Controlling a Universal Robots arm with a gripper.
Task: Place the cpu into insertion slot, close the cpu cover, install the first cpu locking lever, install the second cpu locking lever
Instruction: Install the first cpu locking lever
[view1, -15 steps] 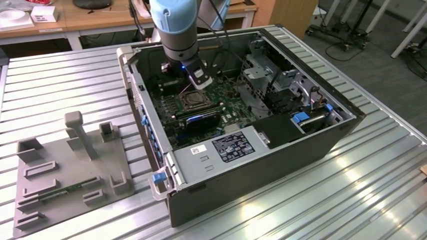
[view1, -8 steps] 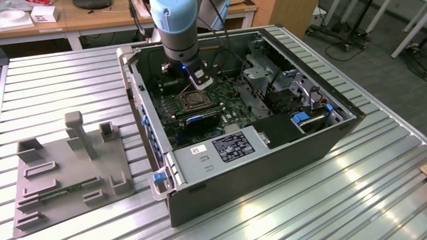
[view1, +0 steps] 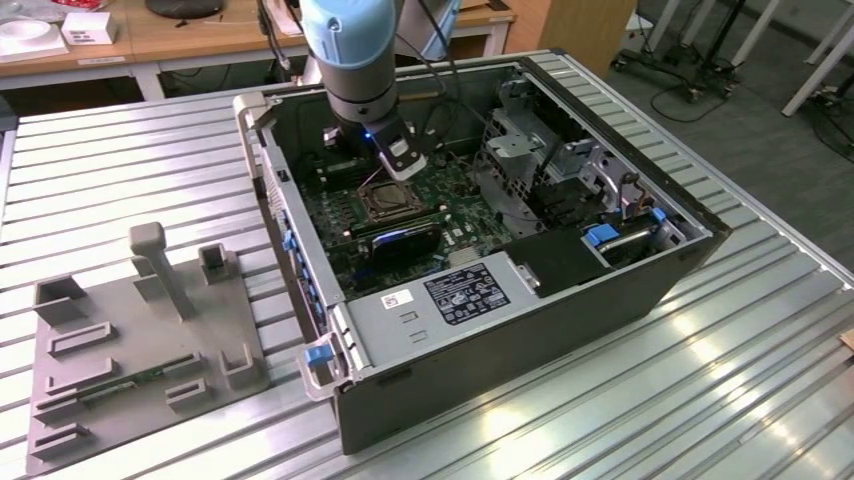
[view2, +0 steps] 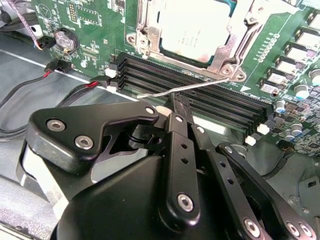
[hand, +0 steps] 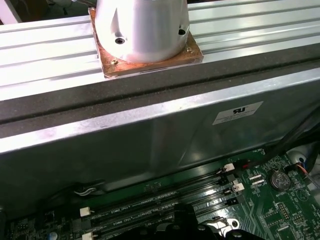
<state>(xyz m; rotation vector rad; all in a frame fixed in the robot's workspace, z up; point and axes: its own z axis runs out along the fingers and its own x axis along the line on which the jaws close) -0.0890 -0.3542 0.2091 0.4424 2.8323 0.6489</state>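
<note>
1. Pale tan-silver, the cpu (view2: 192, 27) already lay in the insertion slot (view2: 227, 57).
2. The hand (view2: 175, 107), beside that slot, pinched a thin locking lever (view2: 185, 88).
3. Judged best: swing it gently, keeping clear of the memory slots (view2: 200, 92).

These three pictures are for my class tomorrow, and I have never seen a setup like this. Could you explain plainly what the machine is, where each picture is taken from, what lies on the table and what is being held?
The machine is a robot arm reaching down into an opened computer case lying on a ribbed metal table. The exterior view comes from a camera off the arm. The other two ride near its wrist.

In the second wrist view, the black gripper is closed around a thin metal locking lever beside the memory slots. Beyond them, the cpu sits in the insertion slot with the cpu cover closed over it.

The first wrist view looks across the case wall to the arm's base.

Beside the case, at the exterior view's left, lies a grey fixture tray.
</note>
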